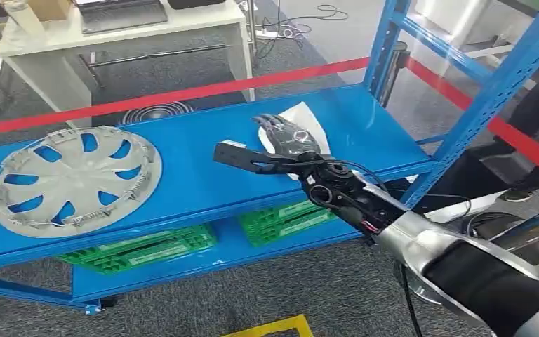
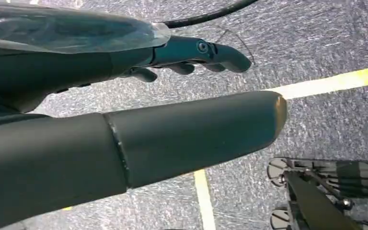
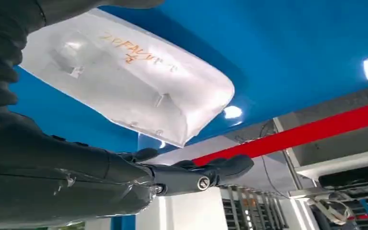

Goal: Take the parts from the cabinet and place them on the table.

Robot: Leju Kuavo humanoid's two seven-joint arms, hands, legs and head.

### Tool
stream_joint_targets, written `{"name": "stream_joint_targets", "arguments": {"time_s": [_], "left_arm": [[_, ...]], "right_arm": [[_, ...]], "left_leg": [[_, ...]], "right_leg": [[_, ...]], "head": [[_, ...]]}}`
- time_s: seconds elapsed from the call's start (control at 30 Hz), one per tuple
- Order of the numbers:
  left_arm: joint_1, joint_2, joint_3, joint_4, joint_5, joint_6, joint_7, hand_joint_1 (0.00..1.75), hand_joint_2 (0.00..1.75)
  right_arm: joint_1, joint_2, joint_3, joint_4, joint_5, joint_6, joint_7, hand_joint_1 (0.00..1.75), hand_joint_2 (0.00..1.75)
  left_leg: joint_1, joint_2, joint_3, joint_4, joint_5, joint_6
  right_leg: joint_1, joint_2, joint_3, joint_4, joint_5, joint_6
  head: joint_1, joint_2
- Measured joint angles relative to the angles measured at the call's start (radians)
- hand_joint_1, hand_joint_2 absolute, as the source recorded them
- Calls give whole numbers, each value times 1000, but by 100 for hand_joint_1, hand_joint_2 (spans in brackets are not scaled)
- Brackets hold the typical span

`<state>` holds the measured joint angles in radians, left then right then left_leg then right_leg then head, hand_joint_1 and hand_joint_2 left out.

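Part: we see the white part [image 1: 302, 119] on the blue shelf [image 1: 196, 175], centre of frame
Right hand [image 1: 285, 137]: just over it, fingers apart, gripping nothing
Nearer arm: the right

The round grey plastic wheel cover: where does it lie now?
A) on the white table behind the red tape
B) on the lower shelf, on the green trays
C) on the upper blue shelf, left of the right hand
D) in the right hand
C: in the head view the round grey plastic wheel cover lies flat on the upper blue shelf, apart from the right hand.
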<state>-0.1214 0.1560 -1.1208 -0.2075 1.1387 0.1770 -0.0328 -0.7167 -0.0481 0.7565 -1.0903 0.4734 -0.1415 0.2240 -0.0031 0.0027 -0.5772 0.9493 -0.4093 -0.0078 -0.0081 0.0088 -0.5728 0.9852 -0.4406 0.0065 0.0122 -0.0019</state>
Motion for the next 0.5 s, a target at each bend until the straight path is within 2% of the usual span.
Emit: {"name": "stream_joint_targets", "arguments": {"time_s": [0.3, 0.5], "left_arm": [[0, 0, 0, 0, 1, 2, 12, 0, 0], [0, 0, 0, 0, -3, 2, 11, 0, 0]], "right_arm": [[35, -22, 1, -87, 87, 96, 142, 0, 175], [65, -38, 2, -142, 87, 142, 177, 0, 175]], "left_leg": [[0, 0, 0, 0, 0, 0], [0, 0, 0, 0, 0, 0]], "right_leg": [[0, 0, 0, 0, 0, 0], [0, 0, 0, 0, 0, 0]], "head": [[0, 0], [0, 0]]}}
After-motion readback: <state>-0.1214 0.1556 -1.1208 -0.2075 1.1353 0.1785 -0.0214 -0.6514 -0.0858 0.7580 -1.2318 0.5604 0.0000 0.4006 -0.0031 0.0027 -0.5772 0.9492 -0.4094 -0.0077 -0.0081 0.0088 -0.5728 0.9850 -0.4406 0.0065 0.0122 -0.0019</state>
